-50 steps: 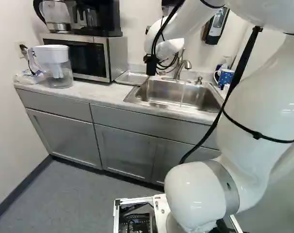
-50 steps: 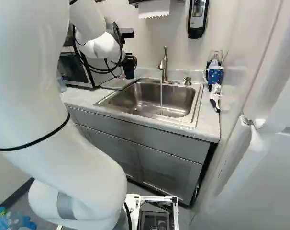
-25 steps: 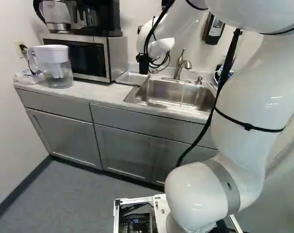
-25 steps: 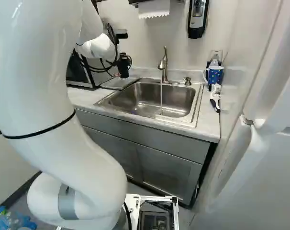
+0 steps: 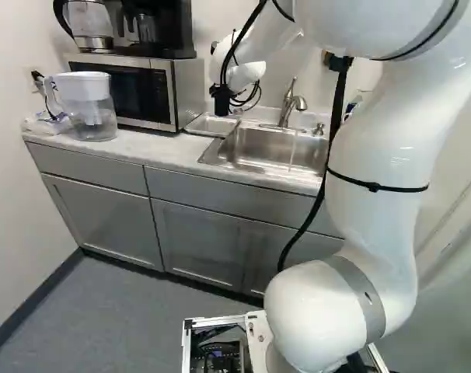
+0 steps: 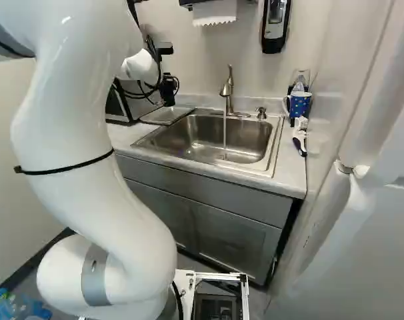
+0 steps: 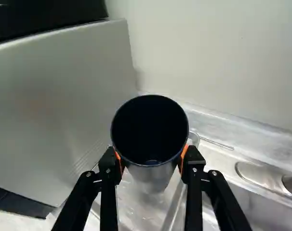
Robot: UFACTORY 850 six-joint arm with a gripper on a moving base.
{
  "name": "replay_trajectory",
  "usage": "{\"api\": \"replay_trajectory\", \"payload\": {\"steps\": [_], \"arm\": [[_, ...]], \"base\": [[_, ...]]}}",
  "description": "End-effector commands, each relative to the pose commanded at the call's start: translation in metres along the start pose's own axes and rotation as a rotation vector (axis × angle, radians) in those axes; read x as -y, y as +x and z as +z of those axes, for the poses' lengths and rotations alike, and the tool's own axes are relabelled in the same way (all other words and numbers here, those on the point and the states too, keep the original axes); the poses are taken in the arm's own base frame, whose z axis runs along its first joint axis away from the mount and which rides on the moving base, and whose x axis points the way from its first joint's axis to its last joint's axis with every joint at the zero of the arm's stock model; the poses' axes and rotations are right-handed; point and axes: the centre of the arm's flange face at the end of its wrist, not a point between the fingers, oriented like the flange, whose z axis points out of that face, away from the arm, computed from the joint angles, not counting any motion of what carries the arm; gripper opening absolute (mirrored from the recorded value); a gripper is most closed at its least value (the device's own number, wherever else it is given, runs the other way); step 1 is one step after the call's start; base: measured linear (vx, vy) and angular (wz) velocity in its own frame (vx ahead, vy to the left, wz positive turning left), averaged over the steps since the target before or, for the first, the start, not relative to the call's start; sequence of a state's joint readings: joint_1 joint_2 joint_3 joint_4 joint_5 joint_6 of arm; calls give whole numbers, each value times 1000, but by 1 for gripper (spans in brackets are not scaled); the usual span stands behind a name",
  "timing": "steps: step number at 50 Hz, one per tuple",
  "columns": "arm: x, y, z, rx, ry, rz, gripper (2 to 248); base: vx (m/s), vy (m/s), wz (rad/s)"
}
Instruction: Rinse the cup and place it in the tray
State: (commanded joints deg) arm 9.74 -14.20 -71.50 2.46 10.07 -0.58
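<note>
Black gripper [image 6: 167, 87] pinching cup [image 7: 150, 166] by the metal tray [image 6: 165, 116], tap [image 6: 229, 92] running

Left base view, left to right: plastic bag [image 5: 45, 126] and water pitcher [image 5: 92, 109] on the counter [image 5: 154, 148]; microwave [image 5: 162, 93] just beside, kettle [image 5: 91, 27] and coffee maker [image 5: 173, 31] on top. Next, the tray, between microwave and sink [image 6: 199, 140]. Wrist view: both orange pads [image 7: 183, 156] press the cup from opposite sides; dark mouth faces the camera, tray visible beneath. Contact between cup and tray: cannot tell. Then the sink, a thin stream of water [image 6: 225, 139] falling from the tap into it. Right base view, right of the sink: blue mug [image 6: 299, 105], spotted, with a white-and-dark brush [image 6: 300, 139] lying near it on the counter
</note>
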Motion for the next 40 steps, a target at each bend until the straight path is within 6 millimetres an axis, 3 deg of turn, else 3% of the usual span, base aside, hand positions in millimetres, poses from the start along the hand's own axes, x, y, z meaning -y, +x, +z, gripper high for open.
{"api": "replay_trajectory", "payload": {"steps": [17, 40], "arm": [[10, -2, 38, 10, 13, -6, 125], [9, -25, 52, 54, 12, -6, 125]], "base": [[0, 0, 0], [0, 0, 0]]}}
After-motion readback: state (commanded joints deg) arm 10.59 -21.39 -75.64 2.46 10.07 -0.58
